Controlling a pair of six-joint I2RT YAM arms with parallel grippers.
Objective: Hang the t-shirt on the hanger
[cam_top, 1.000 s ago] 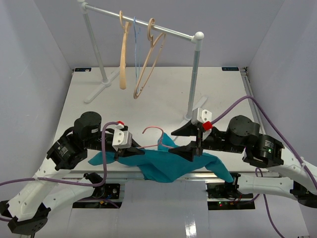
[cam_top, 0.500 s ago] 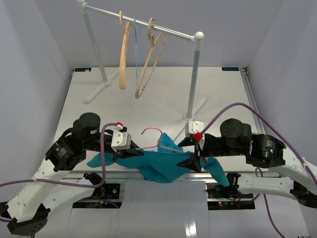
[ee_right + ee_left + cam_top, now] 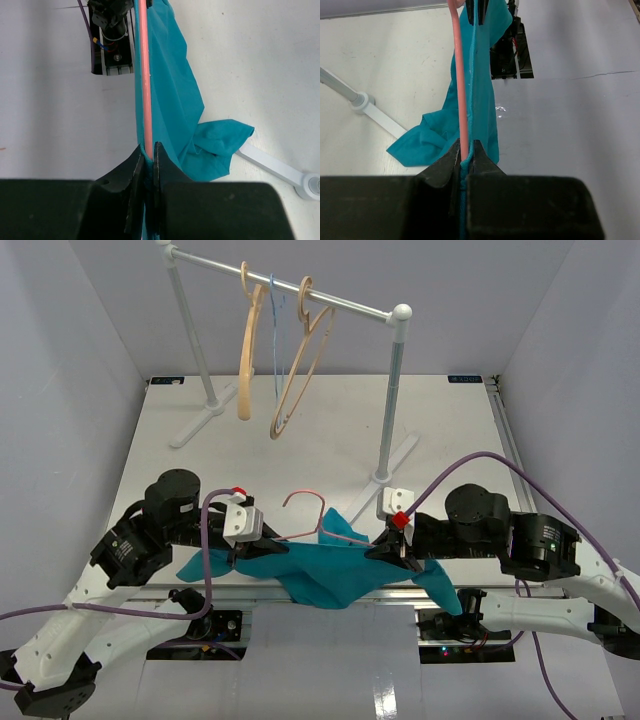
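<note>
Left gripper is clamped on the pink hanger and teal shirt together. Right gripper grips both likewise. The shirt sags between them over the white table's near edge, seemingly half-dressed. Racking remains. Grey walls surround.

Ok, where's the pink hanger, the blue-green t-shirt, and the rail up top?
pink hanger (image 3: 460,85), left wrist view, on its thin wire.
teal t-shirt (image 3: 330,570), top external view, middle of the cloth.
clothes rail (image 3: 210,263), top external view, on the horizontal bar.
</note>
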